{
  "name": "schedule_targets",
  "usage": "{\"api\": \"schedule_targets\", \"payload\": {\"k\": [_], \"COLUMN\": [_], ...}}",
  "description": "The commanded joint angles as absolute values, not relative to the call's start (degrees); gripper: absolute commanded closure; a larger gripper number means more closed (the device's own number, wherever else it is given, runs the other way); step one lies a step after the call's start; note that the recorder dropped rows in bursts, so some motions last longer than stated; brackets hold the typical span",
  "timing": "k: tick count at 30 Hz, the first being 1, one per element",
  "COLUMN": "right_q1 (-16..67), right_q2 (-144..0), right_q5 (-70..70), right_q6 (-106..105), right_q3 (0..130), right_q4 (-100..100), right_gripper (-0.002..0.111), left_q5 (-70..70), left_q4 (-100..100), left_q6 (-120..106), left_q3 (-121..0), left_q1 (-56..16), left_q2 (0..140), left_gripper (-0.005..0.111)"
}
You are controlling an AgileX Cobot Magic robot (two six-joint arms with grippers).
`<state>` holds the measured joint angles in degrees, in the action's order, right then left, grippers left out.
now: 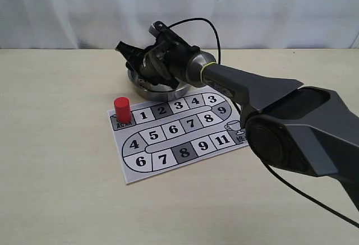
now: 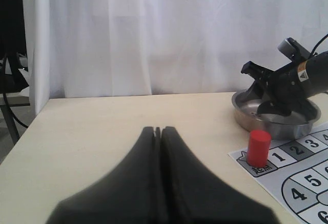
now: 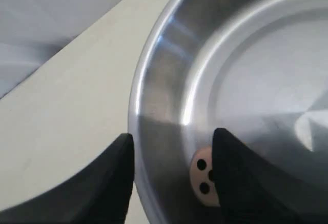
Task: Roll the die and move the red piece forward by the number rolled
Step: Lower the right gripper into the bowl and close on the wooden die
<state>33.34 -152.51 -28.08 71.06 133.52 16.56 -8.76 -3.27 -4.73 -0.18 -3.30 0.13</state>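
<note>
The red piece (image 1: 122,109) (image 2: 258,148) stands upright on the grey start square at the left end of the game board (image 1: 132,175). The die (image 3: 201,175), pale with dark pips, lies inside the metal bowl (image 1: 162,92) (image 3: 169,44) near its wall, partly hidden behind one finger. My right gripper (image 1: 130,57) (image 3: 171,142) is open and straddles the bowl's rim, one finger outside and one inside beside the die. My left gripper (image 2: 158,129) is shut on nothing, well above bare table left of the board. It is out of the exterior view.
The numbered board (image 2: 302,178) lies in front of the bowl (image 2: 277,126). The right arm (image 1: 269,105) stretches across above the board's right end, with a black cable looping behind it. A white curtain backs the table.
</note>
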Motion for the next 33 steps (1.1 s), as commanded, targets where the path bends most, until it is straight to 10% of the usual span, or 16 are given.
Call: {"api": "schedule_targets", "payload": {"k": [1, 33], "right_q1": [33.32, 32.84], "right_q2": [-151.83, -151.48], "right_q5": [-31.77, -40.29], "right_q6": [69.3, 59.33], "right_q3": [133.21, 133.21], "right_q4": [17.63, 20.41], "right_gripper": [0.062, 0.062], "left_q5": [-8.19, -8.19], "left_q4": [-3.09, -3.09], "left_q6": [-4.26, -4.26], "left_q3": [0.0, 0.0], "left_q1": [-3.41, -3.41], "left_q2": [0.0, 0.0], "left_gripper": [0.107, 0.107]}}
